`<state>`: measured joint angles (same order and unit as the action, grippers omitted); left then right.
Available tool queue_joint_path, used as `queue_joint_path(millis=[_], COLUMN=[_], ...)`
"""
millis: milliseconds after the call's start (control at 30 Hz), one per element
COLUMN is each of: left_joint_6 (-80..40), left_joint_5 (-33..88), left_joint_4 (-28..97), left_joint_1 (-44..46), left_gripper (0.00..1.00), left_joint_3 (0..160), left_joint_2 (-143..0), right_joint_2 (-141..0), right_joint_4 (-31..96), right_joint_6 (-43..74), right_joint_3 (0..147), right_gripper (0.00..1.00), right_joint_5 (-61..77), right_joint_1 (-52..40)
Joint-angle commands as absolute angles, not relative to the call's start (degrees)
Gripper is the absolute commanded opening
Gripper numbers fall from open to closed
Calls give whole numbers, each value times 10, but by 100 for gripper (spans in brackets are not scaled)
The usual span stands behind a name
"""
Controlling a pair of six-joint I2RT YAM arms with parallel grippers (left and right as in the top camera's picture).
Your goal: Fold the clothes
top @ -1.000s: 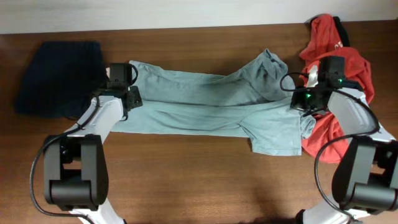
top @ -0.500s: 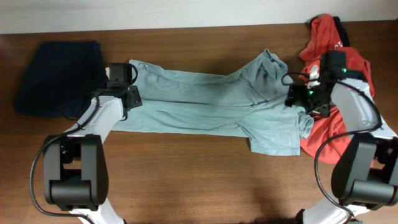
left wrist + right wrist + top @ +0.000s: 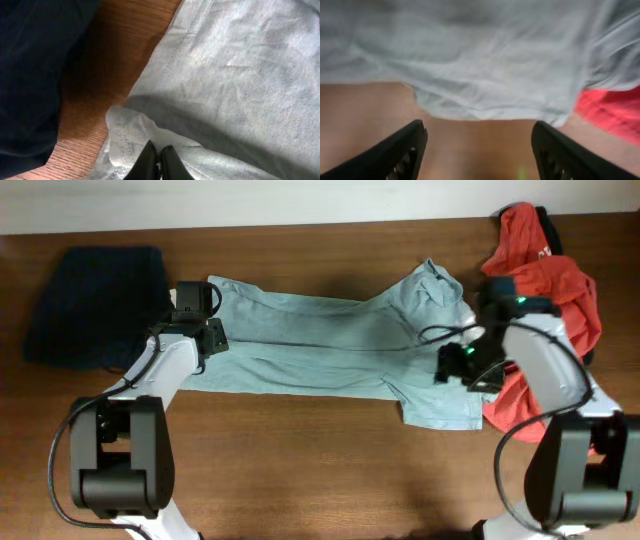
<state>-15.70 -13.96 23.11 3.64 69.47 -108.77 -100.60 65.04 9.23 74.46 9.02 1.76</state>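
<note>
Pale blue-grey cloth, the T-shirt [image 3: 330,345] lies stretched lengthwise across the middle of the wooden table [image 3: 320,470]. It looks already doubled along its length, with one sleeve spread toward the front at its right end. The dark navy garment [image 3: 95,300] sits just beside its left end, and the orange-red shirt [image 3: 545,280] is heaped at its right end, touching it.

The left gripper [image 3: 156,161] has its fingers pressed together at a rumpled fold of the left hem; whether cloth is pinched between them I cannot tell. The right gripper [image 3: 477,129] hangs over the sleeve's lower edge with its fingers wide apart, holding nothing, though that view is blurred.

To fold well, I judge the right fingers should close on the blue-grey edge alone, clear of the red cloth. Both ends should then lift together, so the cloth is taut and creases squarely.
</note>
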Motion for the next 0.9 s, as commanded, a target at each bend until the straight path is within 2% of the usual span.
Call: queue_joint_path(millis=[0,133,400,500,733,867], left_joint_6=[-158,-158,-158,-158,-158,-158], left_joint_5=[-144,-144,-144,-144,-144,-144], left_joint_4=[232,232,232,232,232,232], left_joint_1=[36,36,36,36,36,36], left_gripper=[8,8,8,8,8,8], left_joint_3=[694,694,694,694,694,694], left_joint_2=[-1093,-1093,-1093,-1093,-1093,-1093], right_joint_2=[-960,-958,-958,-958,-959,-958], right_joint_4=[622,561,448,421,413,413], right_joint_6=[132,147,151,151,151,151], right_joint_3=[684,615,520,502,500,506], right_gripper=[70,70,57,46,9,4], right_joint_5=[34,27,29,29,16,16], right_joint_1=[-39,-65,-69,-69,-69,-69])
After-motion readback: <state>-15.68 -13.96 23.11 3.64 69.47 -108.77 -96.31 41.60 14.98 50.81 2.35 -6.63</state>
